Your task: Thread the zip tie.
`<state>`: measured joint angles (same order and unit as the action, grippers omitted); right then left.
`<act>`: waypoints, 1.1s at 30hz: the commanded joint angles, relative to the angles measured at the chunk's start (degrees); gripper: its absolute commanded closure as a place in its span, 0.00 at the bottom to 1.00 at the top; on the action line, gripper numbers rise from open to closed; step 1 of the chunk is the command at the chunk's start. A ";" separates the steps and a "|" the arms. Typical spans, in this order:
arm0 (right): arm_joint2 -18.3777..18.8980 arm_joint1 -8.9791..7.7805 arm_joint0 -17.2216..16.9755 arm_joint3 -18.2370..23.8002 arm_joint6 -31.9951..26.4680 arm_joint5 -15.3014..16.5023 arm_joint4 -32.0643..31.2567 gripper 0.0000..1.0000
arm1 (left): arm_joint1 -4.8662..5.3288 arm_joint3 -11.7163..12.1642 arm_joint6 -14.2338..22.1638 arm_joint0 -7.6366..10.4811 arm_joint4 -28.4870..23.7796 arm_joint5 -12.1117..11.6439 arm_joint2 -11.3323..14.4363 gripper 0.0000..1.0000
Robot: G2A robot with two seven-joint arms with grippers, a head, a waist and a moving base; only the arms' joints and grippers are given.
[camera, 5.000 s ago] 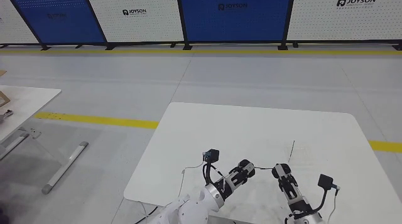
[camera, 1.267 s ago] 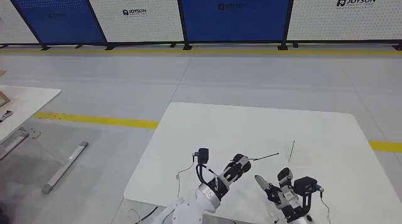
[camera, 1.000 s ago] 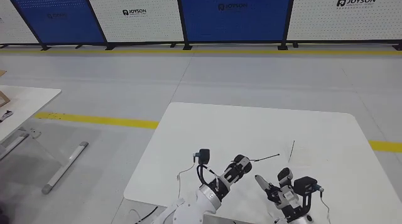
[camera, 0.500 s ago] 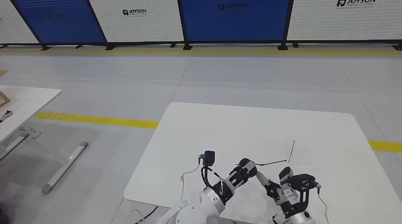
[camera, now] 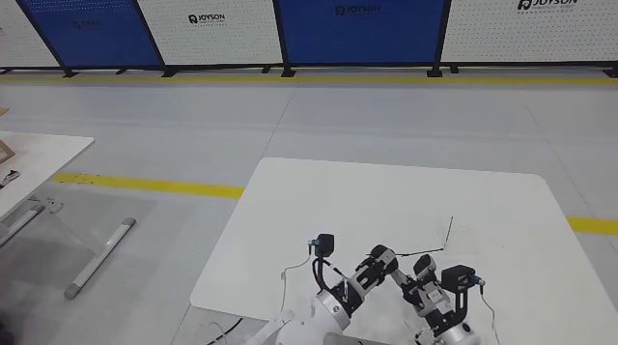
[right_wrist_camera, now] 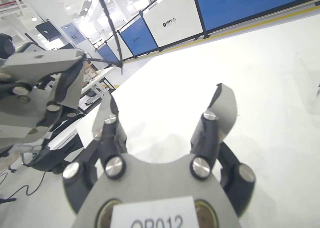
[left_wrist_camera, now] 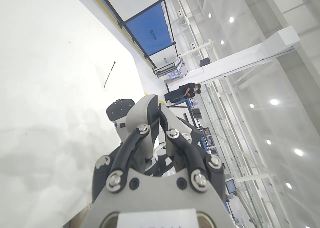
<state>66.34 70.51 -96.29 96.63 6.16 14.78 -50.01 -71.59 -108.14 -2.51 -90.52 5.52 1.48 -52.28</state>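
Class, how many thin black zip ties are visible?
2. One black zip tie is held in the left gripper; the other zip tie lies on the white table. None seems hidden.

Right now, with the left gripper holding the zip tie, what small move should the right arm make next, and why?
Probably ease the right gripper over to the zip tie and close on its free length: it is open and empty, while the left gripper pinches the tie just beside it.

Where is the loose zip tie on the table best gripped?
Probably mid-strap, from straight above, pinching across its narrow width: the loose zip tie lies flat and straight on the table, offering no raised edge to a sideways approach.
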 commanded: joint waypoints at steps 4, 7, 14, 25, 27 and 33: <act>0.26 -0.11 -0.43 0.30 -0.43 1.97 0.81 0.58 | -0.18 0.65 -0.45 0.35 -0.17 0.13 0.36 1.00; 0.57 -0.22 -0.31 0.21 -1.60 3.45 1.65 0.60 | -0.24 0.83 -0.52 0.43 0.00 0.37 0.51 1.00; 1.04 -0.36 -0.24 0.36 -2.18 4.70 3.91 0.62 | -0.37 1.22 -0.20 0.59 0.92 0.82 1.33 1.00; 0.99 -0.82 -0.59 0.98 -1.22 4.70 4.14 0.71 | -0.58 1.64 -0.07 0.93 1.48 1.20 2.03 1.00; 0.95 -0.87 -0.61 0.97 -1.00 4.70 4.20 0.75 | -0.58 1.64 0.12 0.96 1.42 1.19 1.99 1.00; 0.82 -1.03 -0.51 0.89 -0.72 4.70 4.47 0.79 | -0.60 1.58 0.10 0.86 1.59 1.25 1.94 1.00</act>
<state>67.16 69.49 -96.82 97.53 5.45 19.48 -45.58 -72.19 -106.54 -2.45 -89.65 7.09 2.72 -50.34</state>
